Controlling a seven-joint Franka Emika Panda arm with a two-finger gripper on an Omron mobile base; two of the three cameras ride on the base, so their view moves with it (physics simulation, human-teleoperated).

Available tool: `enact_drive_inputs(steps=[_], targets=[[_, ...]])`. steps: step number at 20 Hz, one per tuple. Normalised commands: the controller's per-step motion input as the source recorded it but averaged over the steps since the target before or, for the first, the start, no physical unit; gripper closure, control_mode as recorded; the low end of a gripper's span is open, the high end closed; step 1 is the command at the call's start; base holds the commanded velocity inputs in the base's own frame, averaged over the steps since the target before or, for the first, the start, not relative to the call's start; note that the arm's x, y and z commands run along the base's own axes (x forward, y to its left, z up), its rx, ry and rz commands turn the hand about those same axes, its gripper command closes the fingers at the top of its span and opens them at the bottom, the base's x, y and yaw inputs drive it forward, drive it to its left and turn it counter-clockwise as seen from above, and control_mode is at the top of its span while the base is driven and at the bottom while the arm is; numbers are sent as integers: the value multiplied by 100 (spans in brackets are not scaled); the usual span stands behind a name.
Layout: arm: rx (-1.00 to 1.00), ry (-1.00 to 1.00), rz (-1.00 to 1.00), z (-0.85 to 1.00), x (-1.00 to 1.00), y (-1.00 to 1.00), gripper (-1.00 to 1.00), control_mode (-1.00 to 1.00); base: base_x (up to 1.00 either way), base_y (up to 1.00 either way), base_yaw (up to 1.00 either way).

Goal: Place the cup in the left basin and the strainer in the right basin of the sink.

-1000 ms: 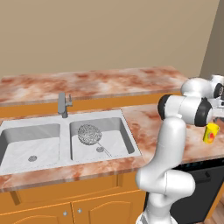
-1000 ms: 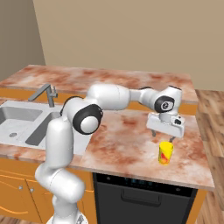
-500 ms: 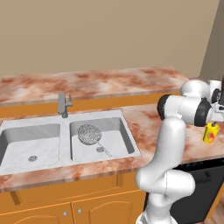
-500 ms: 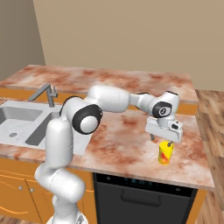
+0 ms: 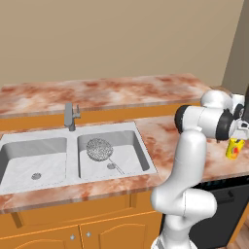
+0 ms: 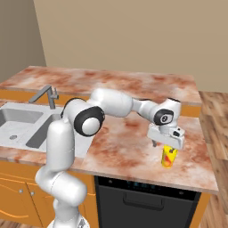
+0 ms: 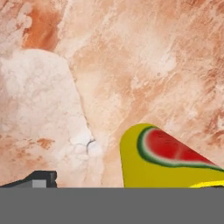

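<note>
The small yellow cup (image 6: 168, 156) with a red watermelon mark stands upright on the counter, far right of the sink (image 5: 146, 170). My gripper (image 6: 166, 146) hangs open just above the cup, its jaws straddling only the cup's left wall. In the hand view the cup (image 7: 168, 162) sits low and right, and one dark fingertip (image 7: 38, 178) shows at the lower left, well apart from it. The cup (image 5: 235, 148) also peeks out beside my forearm. The grey mesh strainer (image 5: 99, 149) lies in the right basin (image 5: 131, 151), handle pointing forward. The left basin (image 5: 29, 158) holds nothing.
A grey faucet (image 5: 71, 115) stands behind the sink's divider. Marbled pink counter (image 6: 124, 138) stretches between the sink and the cup. The counter's front edge runs close to the cup, above a black dishwasher (image 6: 142, 200). A tan wall backs the far counter.
My gripper has come down over the cup, from a clear gap above it to the cup's top. The cup and strainer have stayed put.
</note>
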Motion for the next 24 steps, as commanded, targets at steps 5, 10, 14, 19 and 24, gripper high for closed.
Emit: enact_drive_inputs(steps=[5,10,14,19,24], targets=[[0,0,-4,-20,-6,19,100,-100,0,0,0],[0,-2,-2,-5,4,12,100,-100,0,0,0],[-1,-1,-1,2,0,24,100,-100,0,0,0],[-6,6,4,19,-2,46,100,-100,0,0,0],[-6,1,3,26,-8,64,100,-100,0,0,0]])
